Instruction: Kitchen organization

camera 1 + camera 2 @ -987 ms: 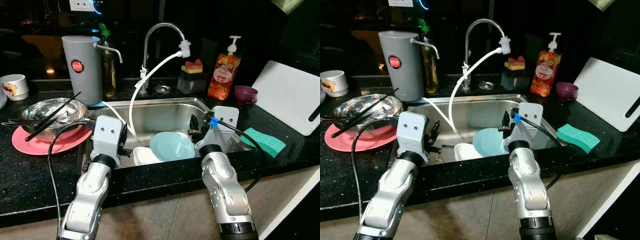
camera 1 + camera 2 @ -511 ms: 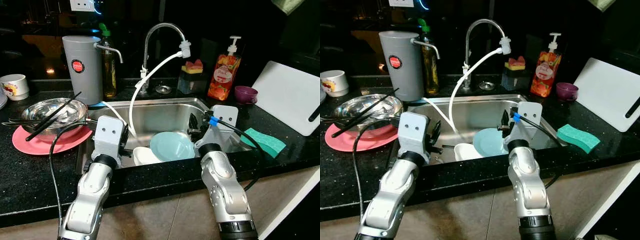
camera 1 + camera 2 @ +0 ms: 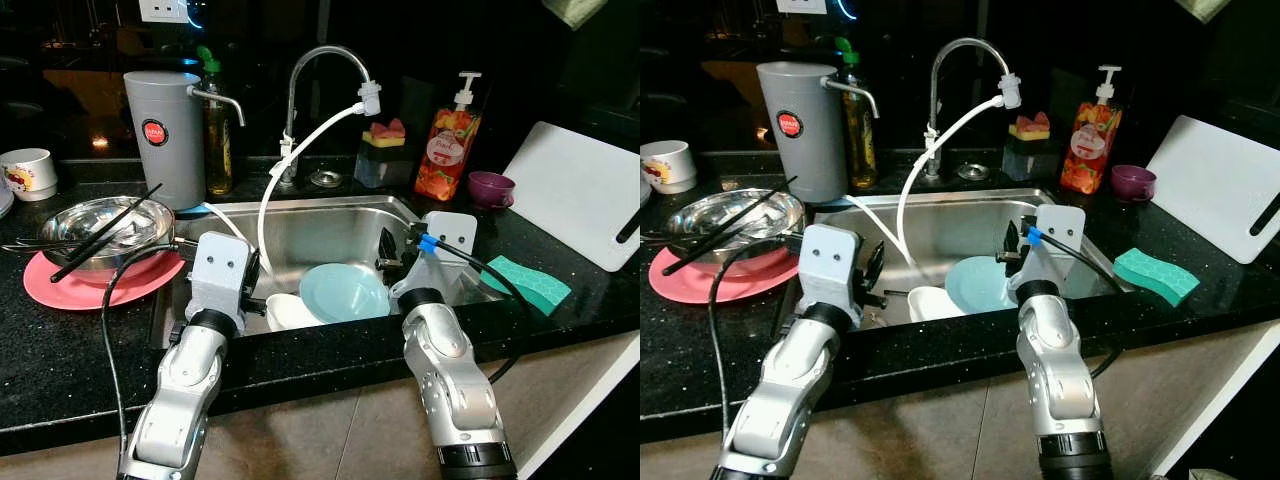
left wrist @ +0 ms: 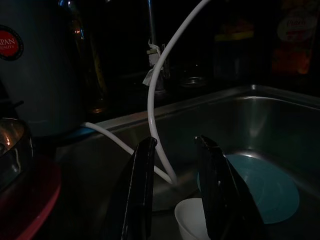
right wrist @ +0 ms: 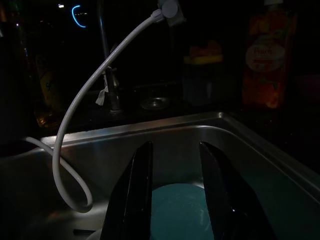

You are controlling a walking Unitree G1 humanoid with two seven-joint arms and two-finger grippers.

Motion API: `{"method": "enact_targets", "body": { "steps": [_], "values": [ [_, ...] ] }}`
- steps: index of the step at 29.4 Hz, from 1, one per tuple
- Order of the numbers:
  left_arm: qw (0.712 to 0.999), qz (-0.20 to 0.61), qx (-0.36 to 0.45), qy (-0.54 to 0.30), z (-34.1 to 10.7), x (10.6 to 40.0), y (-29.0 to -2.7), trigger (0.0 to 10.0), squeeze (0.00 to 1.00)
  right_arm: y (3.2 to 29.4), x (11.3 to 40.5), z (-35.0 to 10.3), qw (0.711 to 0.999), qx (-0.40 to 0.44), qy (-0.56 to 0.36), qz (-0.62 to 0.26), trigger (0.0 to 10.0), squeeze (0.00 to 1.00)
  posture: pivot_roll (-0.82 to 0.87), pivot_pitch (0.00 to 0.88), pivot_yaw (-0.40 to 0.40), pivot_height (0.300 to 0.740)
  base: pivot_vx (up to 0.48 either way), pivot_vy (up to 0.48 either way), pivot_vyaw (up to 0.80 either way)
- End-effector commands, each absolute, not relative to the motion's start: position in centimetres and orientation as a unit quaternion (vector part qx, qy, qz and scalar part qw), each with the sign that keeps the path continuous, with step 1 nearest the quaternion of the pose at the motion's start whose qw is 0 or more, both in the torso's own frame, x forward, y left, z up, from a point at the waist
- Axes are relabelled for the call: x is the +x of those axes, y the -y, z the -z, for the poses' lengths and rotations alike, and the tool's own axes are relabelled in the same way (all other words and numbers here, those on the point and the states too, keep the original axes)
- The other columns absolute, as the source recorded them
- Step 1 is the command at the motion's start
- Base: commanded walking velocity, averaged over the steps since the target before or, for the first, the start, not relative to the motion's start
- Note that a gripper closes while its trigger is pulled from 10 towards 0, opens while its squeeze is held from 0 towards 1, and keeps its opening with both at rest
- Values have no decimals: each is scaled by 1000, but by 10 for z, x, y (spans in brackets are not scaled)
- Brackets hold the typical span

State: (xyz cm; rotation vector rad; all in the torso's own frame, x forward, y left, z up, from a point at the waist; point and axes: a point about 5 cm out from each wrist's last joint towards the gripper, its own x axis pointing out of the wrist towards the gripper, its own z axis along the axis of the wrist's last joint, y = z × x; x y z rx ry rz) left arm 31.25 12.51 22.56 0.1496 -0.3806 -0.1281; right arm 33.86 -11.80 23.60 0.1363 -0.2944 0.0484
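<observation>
Two hands hover at the sink's (image 3: pixel 330 225) front edge — head views show little changed from a second ago, so nothing is lifted yet. Left hand (image 4: pixel 175 192), fingers apart, faces the white cup (image 4: pixel 192 225). Right hand (image 5: pixel 175 190), fingers apart and empty, overlooks the teal plate (image 5: pixel 180 212).

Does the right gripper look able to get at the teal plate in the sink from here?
Probably yes. The right gripper is open above the sink, pointed level over the teal plate, with nothing between them; the white hose runs off to the side.
</observation>
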Motion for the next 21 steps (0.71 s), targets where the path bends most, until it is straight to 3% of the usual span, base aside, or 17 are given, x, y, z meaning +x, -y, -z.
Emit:
{"method": "enact_targets", "body": {
  "steps": [1,21],
  "values": [
    [978,61,76,187,-223,313,-125,10000,0,116,339,-238,986,70,151,-28,10000,0,126,57,-96,740,0,0,0],
    [976,16,116,185,-229,321,-154,10000,0,118,337,-234,986,71,145,-24,10000,0,107,59,-81,740,0,0,0]
  ]
}}
